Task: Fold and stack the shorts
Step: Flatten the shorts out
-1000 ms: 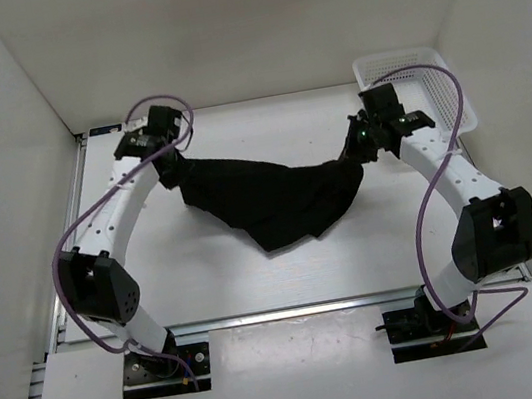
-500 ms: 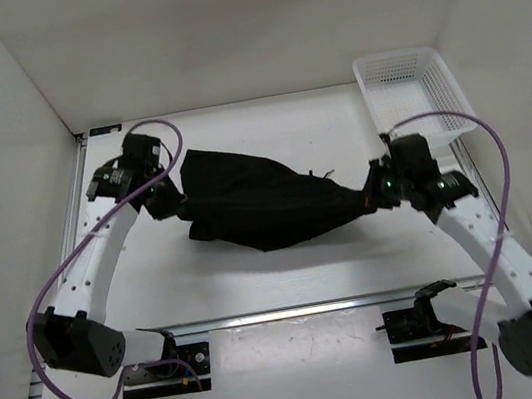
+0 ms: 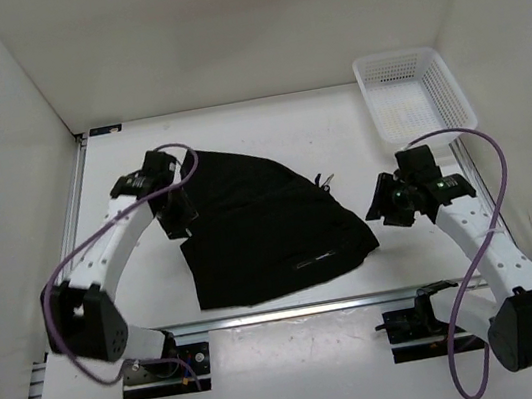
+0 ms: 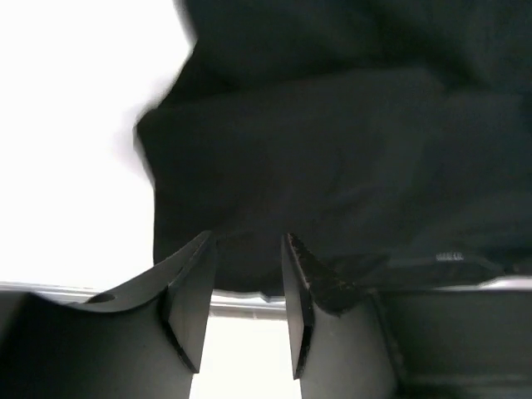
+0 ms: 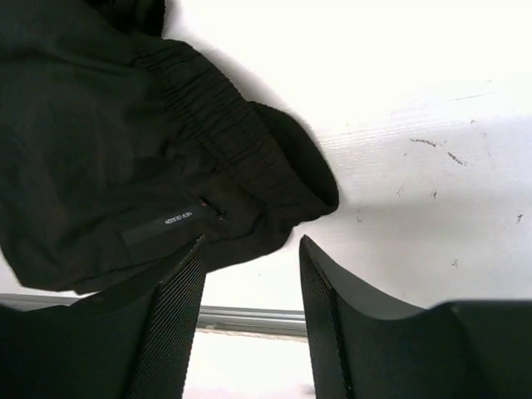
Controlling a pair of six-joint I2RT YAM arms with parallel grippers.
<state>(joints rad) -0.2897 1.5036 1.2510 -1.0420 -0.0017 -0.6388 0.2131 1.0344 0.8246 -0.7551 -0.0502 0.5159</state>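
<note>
Lying spread flat on the white worktop (image 3: 265, 129), a pair of black thin-fabric athletic shorts (image 3: 260, 226) sits to the left of the white plastic mesh basket (image 3: 458, 98) and nearer the arms' bases than it, well apart from it. Between the basket and the garment, the right end effector (image 3: 381, 207) hangs just beside the shorts' gathered elastic waistband (image 5: 224, 141), its two fingers spread apart with nothing between them; a small label with white lettering (image 5: 176, 220) shows on the fabric close by. On the side of the shorts farthest from the basket, the left end effector (image 3: 176, 219) hovers at the cloth's edge, its fingers likewise parted and holding nothing.
</note>
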